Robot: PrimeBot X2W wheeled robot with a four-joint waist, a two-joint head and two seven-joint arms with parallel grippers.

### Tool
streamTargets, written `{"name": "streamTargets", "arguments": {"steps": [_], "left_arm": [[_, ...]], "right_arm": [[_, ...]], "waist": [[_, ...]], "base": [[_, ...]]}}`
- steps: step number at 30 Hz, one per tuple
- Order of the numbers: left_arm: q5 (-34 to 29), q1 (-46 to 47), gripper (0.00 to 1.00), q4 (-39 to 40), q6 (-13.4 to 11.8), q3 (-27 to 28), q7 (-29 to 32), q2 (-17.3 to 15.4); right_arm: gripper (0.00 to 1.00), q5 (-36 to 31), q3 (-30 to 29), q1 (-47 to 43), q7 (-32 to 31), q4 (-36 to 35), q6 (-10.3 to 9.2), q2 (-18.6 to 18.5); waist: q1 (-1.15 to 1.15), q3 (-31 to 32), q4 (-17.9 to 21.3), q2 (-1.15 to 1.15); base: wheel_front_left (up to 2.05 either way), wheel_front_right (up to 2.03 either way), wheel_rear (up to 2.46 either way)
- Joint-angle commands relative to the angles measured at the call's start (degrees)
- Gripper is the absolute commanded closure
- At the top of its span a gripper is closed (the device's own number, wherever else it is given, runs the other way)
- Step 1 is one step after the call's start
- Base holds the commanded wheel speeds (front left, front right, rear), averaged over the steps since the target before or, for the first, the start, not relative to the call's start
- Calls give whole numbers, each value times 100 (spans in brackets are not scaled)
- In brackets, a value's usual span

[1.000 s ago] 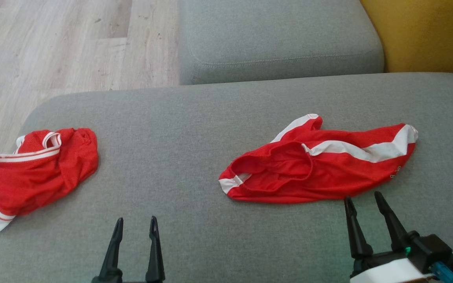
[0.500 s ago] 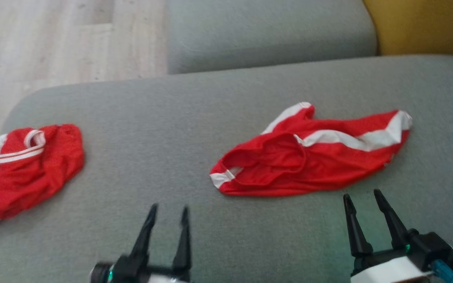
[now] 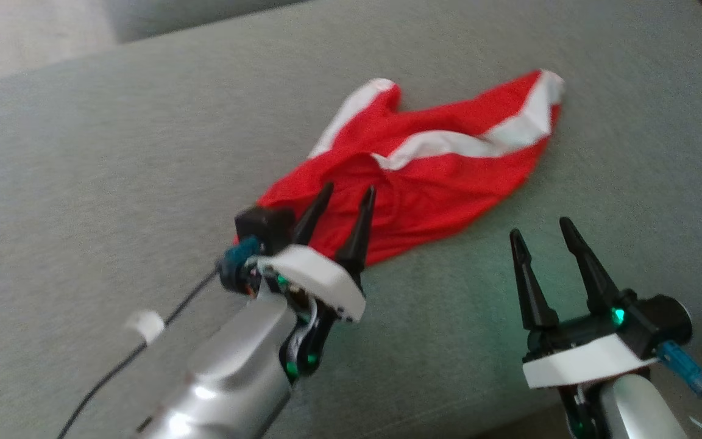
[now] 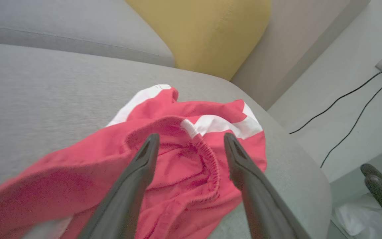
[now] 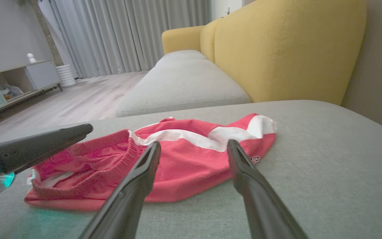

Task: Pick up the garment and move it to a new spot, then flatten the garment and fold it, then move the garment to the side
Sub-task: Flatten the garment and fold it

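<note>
The shorts (image 3: 436,171) lie crumpled on the cushion (image 3: 113,158), right of centre. Our left claw (image 3: 350,188) hangs spread over their near-left waistband (image 4: 207,156) — we should drop and pinch that elastic ridge alone, not the cushion; our right claw (image 3: 539,226), also spread, hovers beside them.

Right gripper (image 5: 193,144) at bottom centre, jaws apart, nothing between them. Red garment (image 5: 191,159) with a white stripe lies crumpled mid-frame on a grey cushion (image 5: 310,159). Left gripper (image 5: 81,131) enters from the left edge. Yellow backrest (image 5: 277,49) at upper right.
</note>
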State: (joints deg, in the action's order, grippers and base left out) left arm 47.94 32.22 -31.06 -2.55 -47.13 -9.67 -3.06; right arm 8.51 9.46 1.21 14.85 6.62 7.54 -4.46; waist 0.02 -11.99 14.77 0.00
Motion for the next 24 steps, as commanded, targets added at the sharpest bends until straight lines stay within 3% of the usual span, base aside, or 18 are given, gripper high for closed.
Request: {"name": "streamTargets", "arguments": {"steps": [1,11,12,13,14,19,24], "left_arm": [[462,438,0,-32,-43,-78,99,18],[1679,1255,0,-851,-87,-494,-189,18],[1754,1301,22,-912,-72,-523,-247,18],[1812,1344,65,-970,-59,-552,-306,18],[1859,1375,100,-1007,-24,-608,-346,18],[2028,1360,100,-927,189,-945,-469,18],[2054,1109,100,-544,257,-1178,-519,18]], "right_arm": [[0,49,172,265,15,-195,-5,8],[0,115,174,323,15,-146,-5,120],[0,116,167,313,15,-145,-5,125],[0,114,156,301,15,-145,-5,129],[0,109,140,285,15,-141,-5,132],[0,71,99,240,15,-111,-5,140],[0,7,-68,150,15,-160,-5,74]], "waist": [[-2,-580,671,0],[-2,-801,1112,0],[-2,-803,1113,0],[-2,-802,1105,0],[-2,-790,1081,0],[-2,-648,794,0],[-2,-408,217,0]], "base": [[0,0,0],[0,0,0],[0,0,0],[0,0,0],[0,0,0],[0,0,0],[0,0,0]]}}
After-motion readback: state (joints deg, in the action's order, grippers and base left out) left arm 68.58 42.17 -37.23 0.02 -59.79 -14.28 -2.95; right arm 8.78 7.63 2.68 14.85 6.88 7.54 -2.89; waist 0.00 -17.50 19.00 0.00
